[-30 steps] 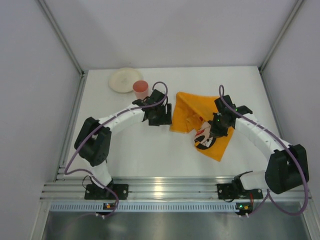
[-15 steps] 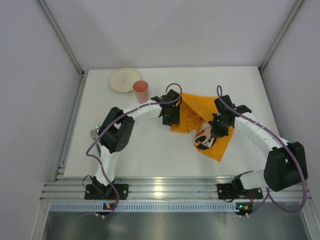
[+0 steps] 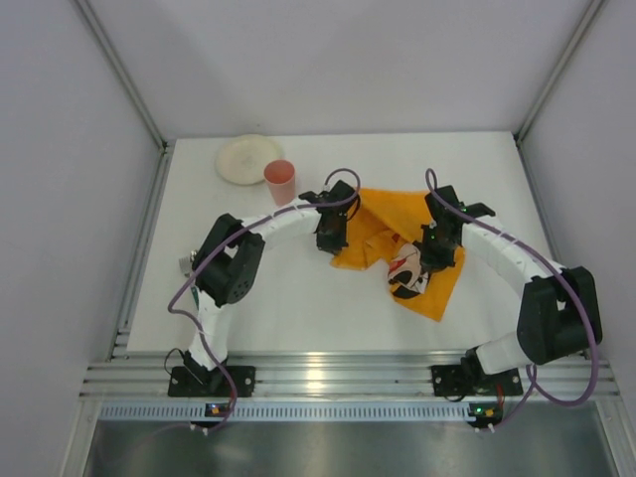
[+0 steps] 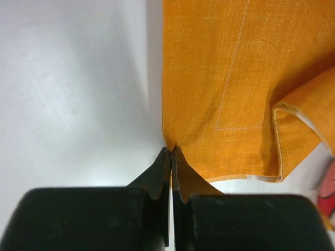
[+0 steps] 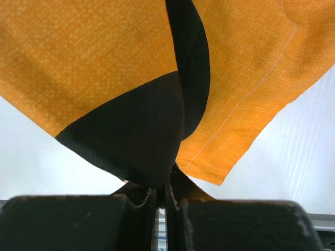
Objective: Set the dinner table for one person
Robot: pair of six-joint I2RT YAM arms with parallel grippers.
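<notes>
White walls box in the surface (image 3: 278,298), which fills the cell floor. My left end effector (image 4: 171,151) has come down and now pinches the left edge of the cloth (image 3: 437,293). The right end effector (image 5: 167,180) is clamped on the other side, so I judge spreading can start.

- You are seeing the right end effector (image 5: 166,189) pinching the orange cloth (image 5: 78,57), its two fingers pressing together on the fabric.
- The cloth is spreading in folds across the upper view, with a black patch (image 5: 131,136) reaching down to the pinch.
- A stitched hem (image 5: 246,97) is running along the right fold.
- The white worktop (image 5: 298,157) is showing at both lower sides.
</notes>
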